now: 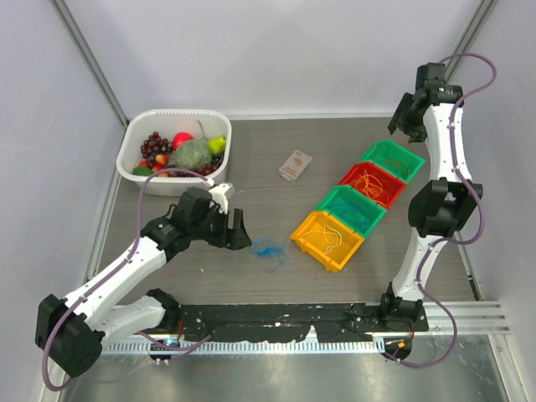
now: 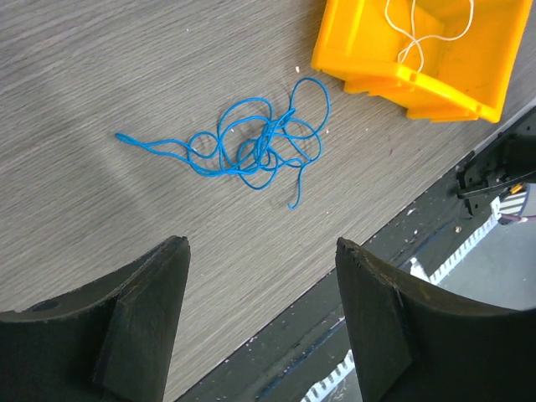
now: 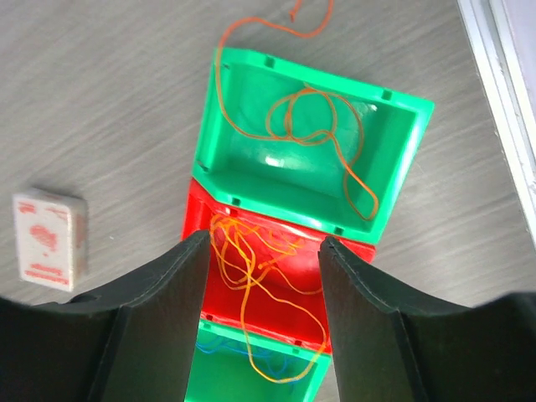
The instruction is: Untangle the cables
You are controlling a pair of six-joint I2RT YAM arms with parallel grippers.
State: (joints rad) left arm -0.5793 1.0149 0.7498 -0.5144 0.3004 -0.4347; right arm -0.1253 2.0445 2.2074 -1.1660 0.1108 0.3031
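Blue cable (image 2: 251, 142) lies loose on the surface (image 2: 126, 75) in one knotted clump w/ a straight tail out to one side, just beside the yellow bin (image 2: 368, 63), not touching it. Left jaws hang over it, wide apart, nothing between them. Yellow bin is cut off by the frame edge in the left wrist view, so only part of the white cable (image 2: 419, 33) inside shows.

Right jaws stand well apart above the bin row, gripping nothing; in the top view they're dark against the arm, hard to make out. Below them: far green bin (image 3: 400, 167) w/ an orange cable (image 3: 318, 134) looped inside, one end over the wall onto the surface and cut off at the top of the frame. Red bin (image 3: 198, 208) holds a tangle of orange-yellow cable (image 3: 251, 268), partly hidden by the jaws. Next green bin (image 3: 219, 368) is mostly out of frame; blue strands (image 3: 251, 356) show in it, extent can't be told. A small card box (image 3: 50, 239) lies apart from the bins.
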